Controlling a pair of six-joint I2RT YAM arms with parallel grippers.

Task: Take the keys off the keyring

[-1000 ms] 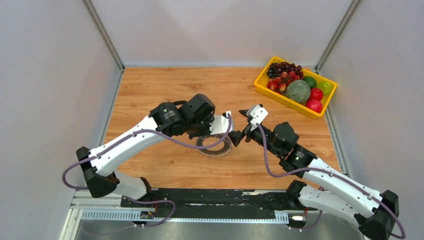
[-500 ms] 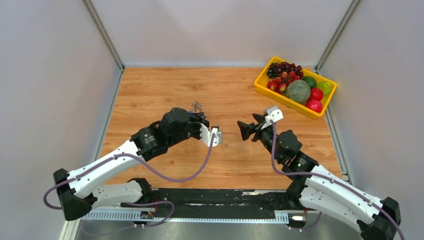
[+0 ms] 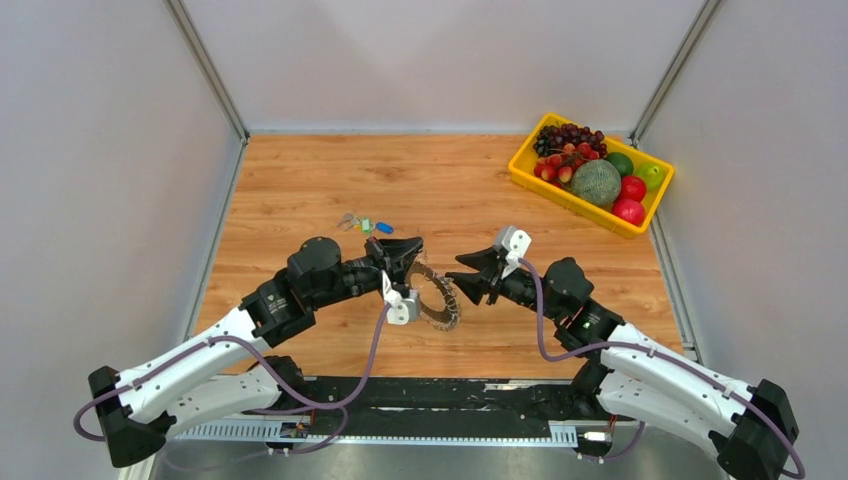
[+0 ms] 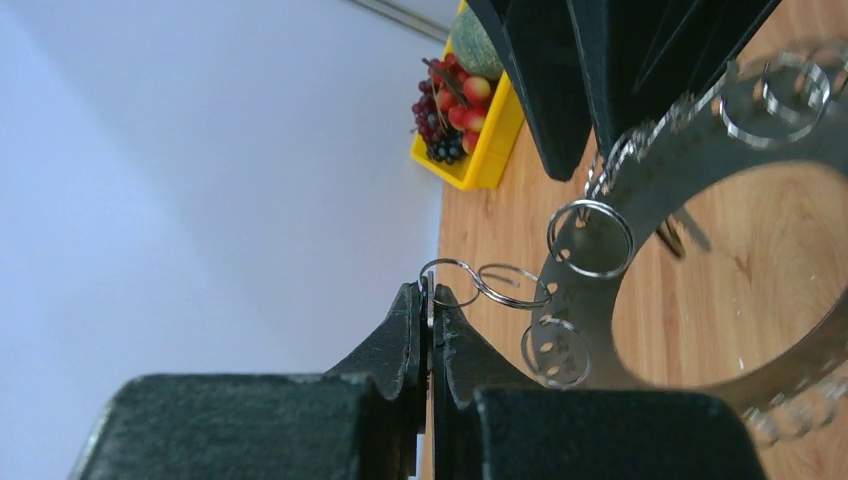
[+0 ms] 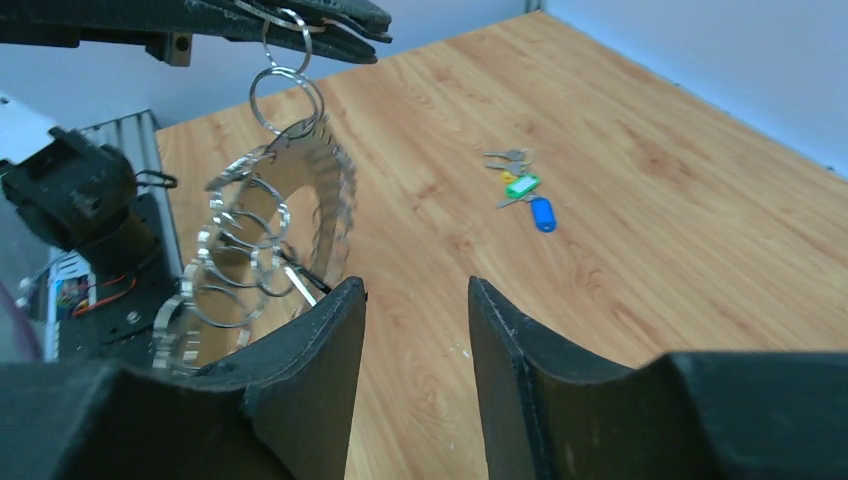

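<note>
Left gripper (image 4: pixel 430 300), clamped on a thin silver wire loop (image 4: pixel 474 278), held up the large grey toothed metal keyring (image 4: pixel 660 165); right gripper (image 5: pixel 415 300) hovered beside the keyring, fingers apart, seemingly for access.

Grey keyring (image 4: pixel 690 160), black fingers (image 5: pixel 530 370), a blue tag (image 5: pixel 541 213), a green tag (image 5: pixel 520 185)

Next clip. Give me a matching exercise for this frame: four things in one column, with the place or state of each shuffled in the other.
Things
1. left gripper
2. right gripper
3. keys with coloured tags
4. yellow tray

Place or state
A. at the far right corner of the table
B. open, beside the keyring
C. lying loose on the table, off the keyring
D. shut on a small ring that links to the keyring

Pairs: 1-D, 2-B, 3-C, 4-A
</note>
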